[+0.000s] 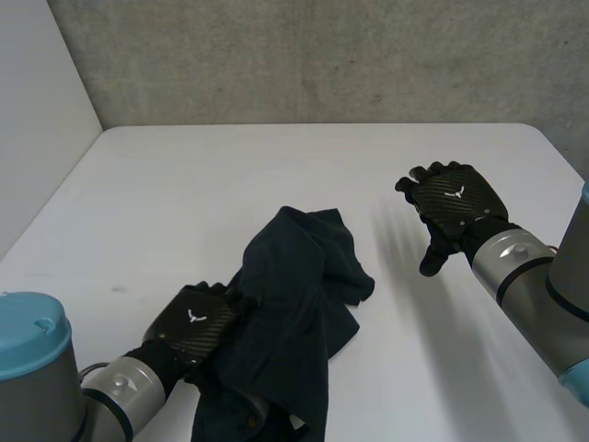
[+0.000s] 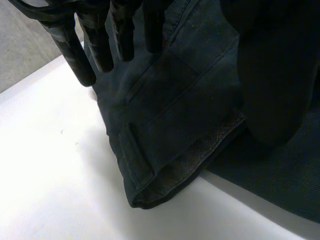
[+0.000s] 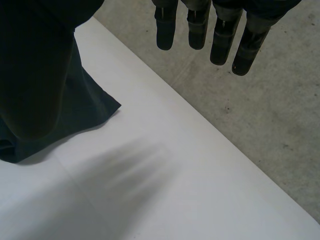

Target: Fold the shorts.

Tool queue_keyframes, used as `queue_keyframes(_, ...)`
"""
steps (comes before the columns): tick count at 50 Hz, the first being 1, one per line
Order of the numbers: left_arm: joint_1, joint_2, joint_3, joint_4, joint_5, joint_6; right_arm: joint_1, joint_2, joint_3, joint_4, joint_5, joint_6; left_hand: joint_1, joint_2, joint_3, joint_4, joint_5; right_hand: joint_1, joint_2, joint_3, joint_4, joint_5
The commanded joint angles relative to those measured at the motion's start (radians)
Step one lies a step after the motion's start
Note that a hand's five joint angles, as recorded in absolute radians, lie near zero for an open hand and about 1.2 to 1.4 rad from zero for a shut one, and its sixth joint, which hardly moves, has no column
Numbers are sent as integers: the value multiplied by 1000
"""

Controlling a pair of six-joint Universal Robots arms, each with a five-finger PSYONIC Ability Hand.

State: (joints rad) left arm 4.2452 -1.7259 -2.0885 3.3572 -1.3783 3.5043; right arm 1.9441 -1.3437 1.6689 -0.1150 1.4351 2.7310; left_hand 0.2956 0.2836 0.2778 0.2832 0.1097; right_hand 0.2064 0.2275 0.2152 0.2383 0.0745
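The dark navy shorts (image 1: 299, 304) lie crumpled in a heap on the white table (image 1: 184, 184), near its front edge. My left hand (image 1: 195, 324) rests at the heap's left edge, its fingers reaching onto the cloth. In the left wrist view its fingers (image 2: 75, 50) stretch straight over a seamed, hemmed part of the shorts (image 2: 170, 110), the thumb beside them, with no cloth pinched. My right hand (image 1: 457, 204) hovers over bare table to the right of the shorts, apart from them. Its fingers (image 3: 220, 35) hang straight and hold nothing; one corner of the shorts (image 3: 87, 107) lies beside its thumb.
A grey concrete wall (image 1: 322, 55) runs behind the table's far edge, and a white panel (image 1: 37, 120) stands along its left side. Bare table spreads behind the shorts and under my right hand.
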Motion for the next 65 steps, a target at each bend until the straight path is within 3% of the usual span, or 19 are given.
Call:
queue_keyframes(1, -11, -47, 24, 59, -31, 1, 1, 0, 11, -2, -1, -1, 278, 290, 296, 291, 290, -32, -53, -41, -64, -74)
queue_keyframes(4, -10, -99, 67, 82, -90, 1, 2, 0, 14, -2, -1, -1, 782, 794, 800, 795, 794, -32, -53, -41, -64, -74)
queue_keyframes(5, -1, -124, 97, 88, -140, 1, 2, 0, 14, -2, -1, -1, 1097, 1109, 1115, 1110, 1109, -32, -53, -41, -64, -74)
queue_keyframes(8, 18, -132, 140, 91, -231, -1, 2, 0, 14, -2, -1, -1, 1101, 1113, 1118, 1113, 1112, -32, -53, -41, -64, -74)
queue_keyframes(9, 45, -129, 168, 96, -298, -1, 2, 0, 14, -2, -1, -1, 1101, 1113, 1118, 1113, 1112, -32, -53, -41, -64, -74)
queue_keyframes(13, 137, -86, 258, 134, -399, 1, 2, 0, 14, -3, -1, -1, 1101, 1113, 1118, 1113, 1112, -32, -53, -41, -64, -74)
queue_keyframes(17, 251, 3, 341, 177, -400, 12, 2, -2, 14, -2, -4, -1, 1101, 1113, 1118, 1113, 1112, -32, -53, -41, -64, -74)
queue_keyframes(22, 254, 55, 464, 206, -403, 7, 9, 0, 14, -2, -4, -1, 1101, 1113, 1118, 1113, 1112, -32, -53, -41, -64, -74)
queue_keyframes(26, 150, 68, 541, 206, -404, 5, 15, 5, 17, -3, -2, -1, 1101, 1113, 1118, 1113, 1112, -32, -53, -41, -64, -74)
queue_keyframes(30, -25, 40, 568, 209, -392, 16, 12, 6, 18, -3, -1, -1, 1101, 1113, 1118, 1113, 1112, -32, -53, -41, -64, -74)
queue_keyframes(35, -279, -166, 611, 203, -375, 21, 1, 8, 20, -15, 7, 1, 1101, 1113, 1118, 1113, 1112, -32, -53, -41, -64, -74)
queue_keyframes(41, -458, -353, 651, 189, -378, 24, -23, 6, 25, -41, 24, 9, 1095, 1107, 1113, 1108, 1107, -32, -53, -41, -64, -74)
queue_keyframes(44, -524, -396, 662, 180, -375, 35, -45, 3, 25, -48, 53, 9, 305, 317, 323, 317, 316, -32, -53, -41, -64, -74)
queue_keyframes(46, -548, -391, 662, 179, -381, 62, -63, 1, 22, -48, 79, 12, 4, 16, 22, 17, 16, -32, -53, -41, -64, -74)
queue_keyframes(50, -550, -347, 662, 176, -386, 117, -74, 1, 14, -46, 80, 13, -120, -108, -102, -108, -109, -32, -53, -41, -64, -74)
queue_keyframes(56, -516, -242, 639, 93, -386, 186, -70, 0, 8, -38, 56, 12, -120, -108, -102, -108, -109, -32, -53, -41, -64, -74)
queue_keyframes(60, -453, -140, 607, -14, -384, 163, -68, -2, 9, -29, 18, 4, -121, -109, -103, -109, -110, -32, -53, -41, -64, -74)
queue_keyframes(65, -372, -48, 541, -94, -380, 99, -59, -3, 5, 104, -82, 10, -120, -108, -102, -108, -109, -32, -53, -41, -64, -74)
